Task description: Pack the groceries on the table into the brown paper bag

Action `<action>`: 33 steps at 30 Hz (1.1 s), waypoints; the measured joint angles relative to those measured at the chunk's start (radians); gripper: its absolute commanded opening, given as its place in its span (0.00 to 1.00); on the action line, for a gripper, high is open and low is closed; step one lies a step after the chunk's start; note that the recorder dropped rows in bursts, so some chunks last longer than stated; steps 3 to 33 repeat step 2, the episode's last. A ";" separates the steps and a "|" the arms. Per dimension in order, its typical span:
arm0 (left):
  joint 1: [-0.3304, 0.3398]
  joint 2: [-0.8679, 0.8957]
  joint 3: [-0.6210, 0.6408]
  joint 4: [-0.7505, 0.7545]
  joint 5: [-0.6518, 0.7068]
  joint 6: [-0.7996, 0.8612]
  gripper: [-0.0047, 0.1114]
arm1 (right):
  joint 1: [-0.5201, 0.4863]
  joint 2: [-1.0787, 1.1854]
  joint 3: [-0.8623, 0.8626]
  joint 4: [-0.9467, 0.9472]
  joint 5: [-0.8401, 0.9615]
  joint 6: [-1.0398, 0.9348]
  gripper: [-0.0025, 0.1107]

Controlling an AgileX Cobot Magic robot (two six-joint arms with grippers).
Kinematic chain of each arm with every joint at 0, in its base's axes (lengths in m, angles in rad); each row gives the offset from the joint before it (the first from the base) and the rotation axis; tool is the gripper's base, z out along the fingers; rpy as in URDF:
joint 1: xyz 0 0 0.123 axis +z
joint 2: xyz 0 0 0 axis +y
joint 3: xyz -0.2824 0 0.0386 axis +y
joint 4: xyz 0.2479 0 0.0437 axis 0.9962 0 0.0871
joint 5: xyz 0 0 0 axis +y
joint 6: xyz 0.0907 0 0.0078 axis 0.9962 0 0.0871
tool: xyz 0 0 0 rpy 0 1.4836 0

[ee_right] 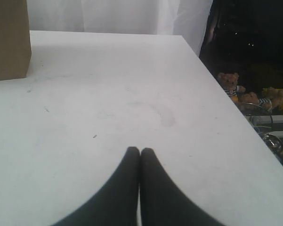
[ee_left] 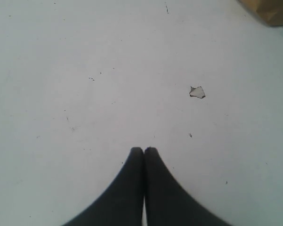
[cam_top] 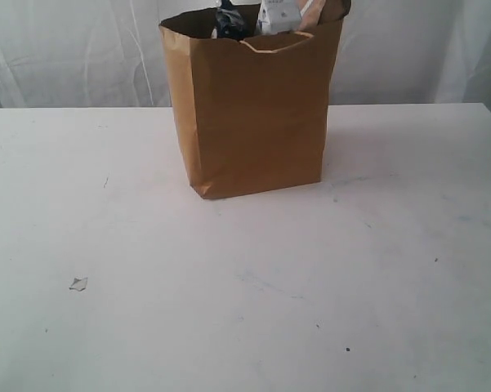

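The brown paper bag [cam_top: 253, 110] stands upright on the white table [cam_top: 245, 286] at the back middle. Groceries poke out of its top: a dark item [cam_top: 227, 23] and a white-blue carton [cam_top: 278, 16]. A corner of the bag [ee_left: 269, 10] shows in the left wrist view, and its side [ee_right: 8, 40] in the right wrist view. My left gripper [ee_left: 143, 150] is shut with nothing in it, over bare table. My right gripper [ee_right: 140, 150] is shut and empty too, also over bare table. Neither arm shows in the exterior view.
A small torn scrap [cam_top: 78, 283] lies on the table at the front left, the scrap [ee_left: 197, 92] also showing ahead of my left gripper. The table's right edge [ee_right: 226, 99] drops to a dark area with teddy bears [ee_right: 230, 84] and clutter.
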 measured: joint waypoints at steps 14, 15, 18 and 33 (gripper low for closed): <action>0.000 0.000 0.000 0.000 0.000 0.000 0.04 | 0.000 0.000 0.000 0.000 0.000 0.000 0.02; 0.000 0.000 0.000 0.000 0.000 0.000 0.04 | 0.000 0.000 0.000 0.000 0.000 0.000 0.02; 0.000 0.000 0.000 0.000 0.000 0.000 0.04 | 0.000 0.000 0.000 0.000 0.000 0.000 0.02; 0.000 0.000 0.000 0.000 0.000 0.000 0.04 | 0.000 0.000 0.000 0.000 0.000 0.000 0.02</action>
